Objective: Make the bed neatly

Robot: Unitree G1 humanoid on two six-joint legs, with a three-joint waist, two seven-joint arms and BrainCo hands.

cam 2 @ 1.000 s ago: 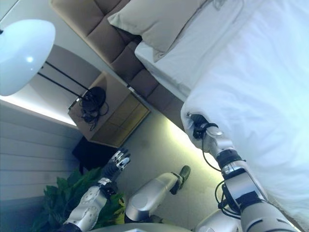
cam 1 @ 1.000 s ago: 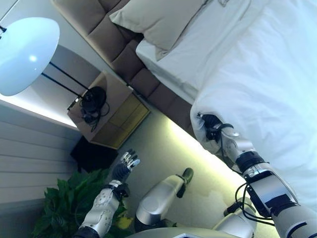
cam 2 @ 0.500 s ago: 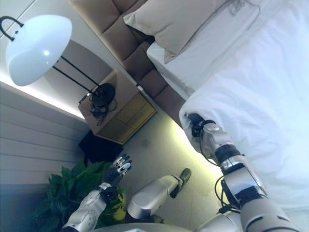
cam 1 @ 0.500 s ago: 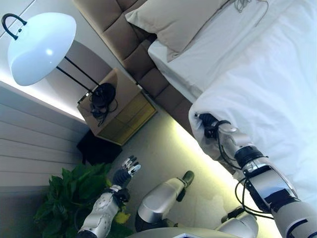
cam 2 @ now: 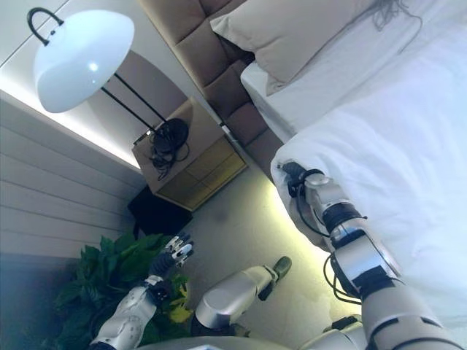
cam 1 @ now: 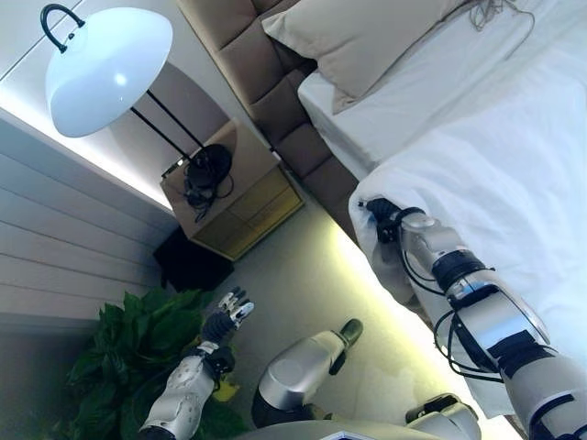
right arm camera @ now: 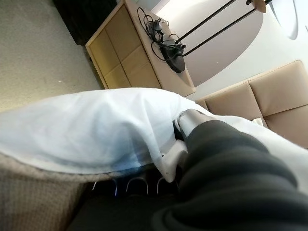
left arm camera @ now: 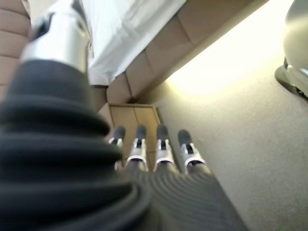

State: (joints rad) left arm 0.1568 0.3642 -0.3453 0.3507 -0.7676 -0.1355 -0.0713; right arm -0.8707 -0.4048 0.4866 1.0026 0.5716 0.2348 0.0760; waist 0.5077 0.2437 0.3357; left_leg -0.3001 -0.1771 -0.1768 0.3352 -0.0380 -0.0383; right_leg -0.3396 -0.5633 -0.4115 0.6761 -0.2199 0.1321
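Observation:
A white duvet (cam 1: 495, 174) covers the bed, and its corner hangs over the near side edge. My right hand (cam 1: 383, 215) is shut on that duvet corner (right arm camera: 96, 130), with cloth draped over the fingers in the right wrist view. A beige pillow (cam 1: 367, 37) lies at the head of the bed on the white sheet (cam 1: 394, 115). My left hand (cam 1: 227, 316) is open and empty, held over the floor away from the bed; its straight fingers (left arm camera: 163, 144) show in the left wrist view.
A padded brown headboard (cam 1: 248, 50) and bed side (cam 1: 316, 165) border the mattress. A wooden nightstand (cam 1: 234, 197) with a lamp base and cables stands beside the bed, under a white lamp shade (cam 1: 105, 69). A green plant (cam 1: 138, 357) and a dark box (cam 1: 188, 266) are near my left arm.
The camera has shifted, so the whole scene slid right and slightly up. My right hand has moved up toward the head of the bed with the duvet corner. The left hand stays open.

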